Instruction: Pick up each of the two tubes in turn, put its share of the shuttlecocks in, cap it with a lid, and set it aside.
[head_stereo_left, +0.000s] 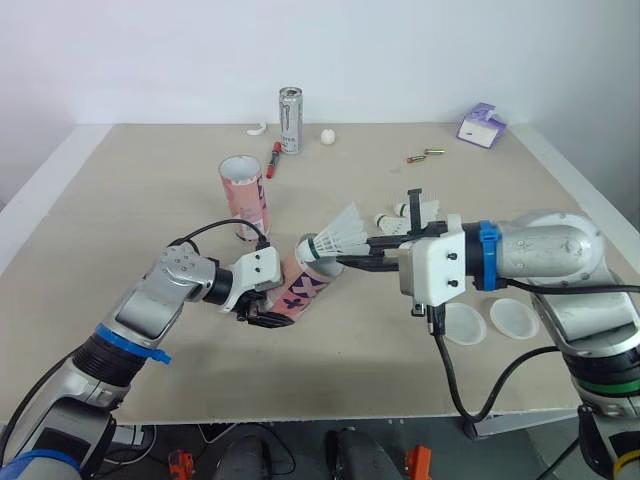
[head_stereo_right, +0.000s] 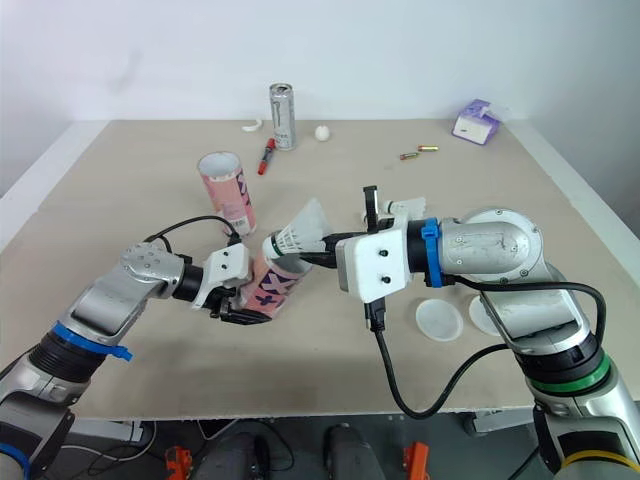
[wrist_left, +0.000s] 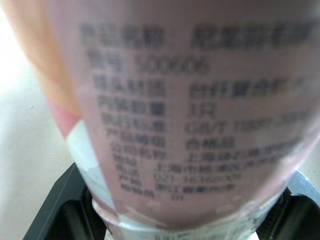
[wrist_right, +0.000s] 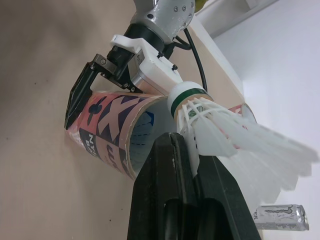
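Note:
A pink patterned tube (head_stereo_left: 302, 287) is held tilted above the table, its open mouth turned toward my right arm. My left gripper (head_stereo_left: 260, 316) is shut on its lower end; the printed tube wall (wrist_left: 190, 110) shows between the black fingers (wrist_left: 55, 210). My right gripper (head_stereo_left: 340, 263) is shut on a white shuttlecock (head_stereo_left: 337, 236), cork end first, right at the tube's mouth (wrist_right: 142, 130). The shuttlecock's feathers (wrist_right: 240, 140) fan out away from the tube. A second pink tube (head_stereo_left: 243, 195) stands upright behind. Two white lids (head_stereo_left: 463, 323) (head_stereo_left: 513, 317) lie flat near my right arm. More shuttlecocks (head_stereo_left: 410, 214) lie behind the right gripper.
At the back of the table (head_stereo_left: 150, 200) stand a silver can (head_stereo_left: 290, 120), a red marker (head_stereo_left: 273, 158), a white ball (head_stereo_left: 327, 136), a small white curved piece (head_stereo_left: 257, 128), two batteries (head_stereo_left: 425, 155) and a purple box (head_stereo_left: 481, 126). The table's front edge runs close under my arms.

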